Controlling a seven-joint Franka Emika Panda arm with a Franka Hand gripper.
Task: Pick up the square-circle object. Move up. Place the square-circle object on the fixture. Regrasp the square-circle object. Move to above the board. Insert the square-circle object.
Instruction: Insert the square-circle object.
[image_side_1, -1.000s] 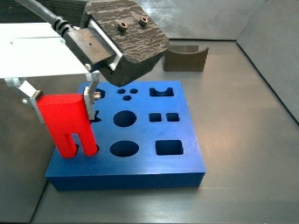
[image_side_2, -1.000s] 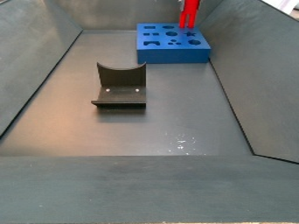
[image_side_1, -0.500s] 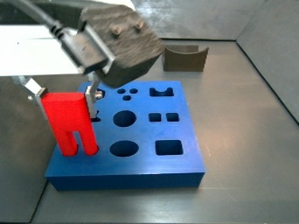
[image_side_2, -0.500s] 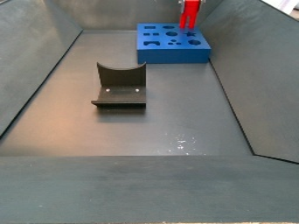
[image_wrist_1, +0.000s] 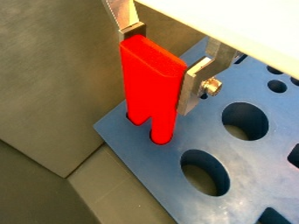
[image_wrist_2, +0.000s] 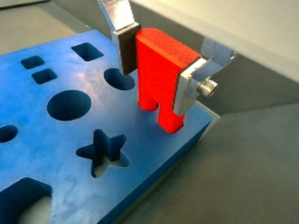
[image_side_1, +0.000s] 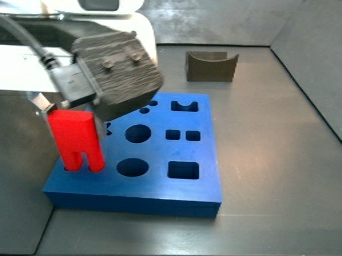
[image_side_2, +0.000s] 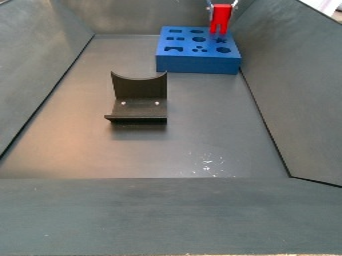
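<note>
The square-circle object (image_side_1: 75, 138) is a red block that stands upright, prongs down, at a corner of the blue board (image_side_1: 187, 145). My gripper (image_side_1: 74, 112) is shut on its upper part. Both wrist views show the block (image_wrist_1: 152, 83) (image_wrist_2: 162, 74) between the silver fingers (image_wrist_1: 197, 77) (image_wrist_2: 121, 48), with the gripper (image_wrist_1: 162, 66) (image_wrist_2: 156, 79) across it. The prong tips meet the board (image_wrist_1: 135, 140) (image_wrist_2: 138, 131) near its edge. I cannot tell how deep they sit. In a side view the block (image_side_2: 219, 20) is at the board's (image_side_2: 187, 60) far corner.
The dark fixture (image_side_2: 136, 98) stands on the grey floor, well away from the board, and also shows in a side view (image_side_1: 211, 66). Grey walls enclose the floor on all sides. The board has star, round and square holes.
My gripper has come down a little with the red block, so the prongs sit lower at the board's corner. The board seems shifted slightly sideways in a side view.
</note>
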